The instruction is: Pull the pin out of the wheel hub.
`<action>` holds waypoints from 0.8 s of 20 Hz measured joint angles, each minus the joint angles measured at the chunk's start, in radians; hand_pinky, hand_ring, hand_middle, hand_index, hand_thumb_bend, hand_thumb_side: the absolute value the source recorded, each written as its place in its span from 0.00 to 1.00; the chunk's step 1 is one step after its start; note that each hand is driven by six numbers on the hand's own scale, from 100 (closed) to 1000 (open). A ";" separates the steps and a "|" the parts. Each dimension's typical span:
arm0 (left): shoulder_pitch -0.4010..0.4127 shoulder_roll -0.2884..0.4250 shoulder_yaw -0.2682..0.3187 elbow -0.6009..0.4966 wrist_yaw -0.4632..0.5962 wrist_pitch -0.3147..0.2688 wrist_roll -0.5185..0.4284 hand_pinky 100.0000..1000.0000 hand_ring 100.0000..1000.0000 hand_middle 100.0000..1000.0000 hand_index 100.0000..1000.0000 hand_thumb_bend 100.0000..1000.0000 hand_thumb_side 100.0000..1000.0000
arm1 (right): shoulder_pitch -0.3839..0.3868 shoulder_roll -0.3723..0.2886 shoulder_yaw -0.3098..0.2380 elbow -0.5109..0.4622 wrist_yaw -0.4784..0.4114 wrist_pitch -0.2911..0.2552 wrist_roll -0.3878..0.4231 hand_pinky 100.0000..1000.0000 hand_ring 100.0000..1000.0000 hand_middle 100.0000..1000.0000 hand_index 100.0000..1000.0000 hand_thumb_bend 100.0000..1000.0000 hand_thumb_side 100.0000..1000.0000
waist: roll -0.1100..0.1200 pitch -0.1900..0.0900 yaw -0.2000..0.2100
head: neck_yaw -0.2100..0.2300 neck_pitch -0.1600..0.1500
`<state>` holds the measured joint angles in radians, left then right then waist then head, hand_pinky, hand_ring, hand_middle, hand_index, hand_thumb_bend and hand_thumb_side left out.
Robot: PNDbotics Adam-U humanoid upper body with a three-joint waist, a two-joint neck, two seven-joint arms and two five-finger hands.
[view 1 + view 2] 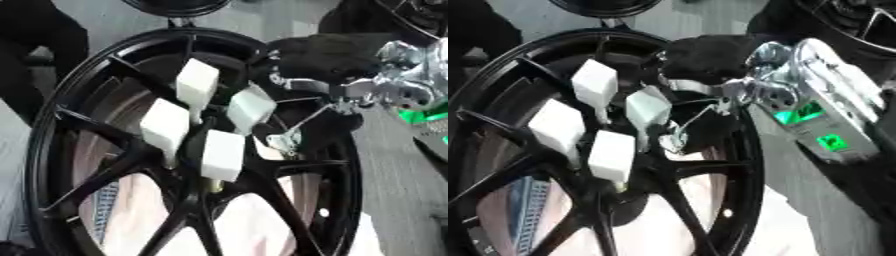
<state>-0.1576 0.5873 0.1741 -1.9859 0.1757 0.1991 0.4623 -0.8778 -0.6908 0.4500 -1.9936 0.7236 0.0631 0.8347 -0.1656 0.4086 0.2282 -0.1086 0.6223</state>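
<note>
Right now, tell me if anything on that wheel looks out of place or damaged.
Nothing looks damaged. The black wheel shows whole spokes and rim. Four white blocks stand clustered at the hub, each at a slightly different tilt, which may be how they seat. The right hand reaches in by the rightmost block; whether it holds anything is unclear.

Grey surface [398,165] carries black wheel hub [52,150].

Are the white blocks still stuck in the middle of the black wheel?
Yes, in. All four white block-topped pins stand clustered at the black spoked wheel's hub; none lies loose. The right robot hand is beside them.
</note>
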 measured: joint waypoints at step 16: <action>-0.001 -0.002 0.000 0.000 0.001 0.001 -0.001 0.72 0.60 0.57 0.71 0.00 0.38 | 0.007 0.000 -0.001 0.000 -0.024 0.029 -0.075 0.98 0.67 0.40 0.57 0.00 0.40 | -0.008 0.005 0.005 | -0.006 -0.008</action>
<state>-0.1588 0.5855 0.1741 -1.9859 0.1772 0.2006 0.4609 -0.8709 -0.6911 0.4489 -1.9937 0.6999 0.0924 0.7594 -0.1739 0.4134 0.2329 -0.1147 0.6141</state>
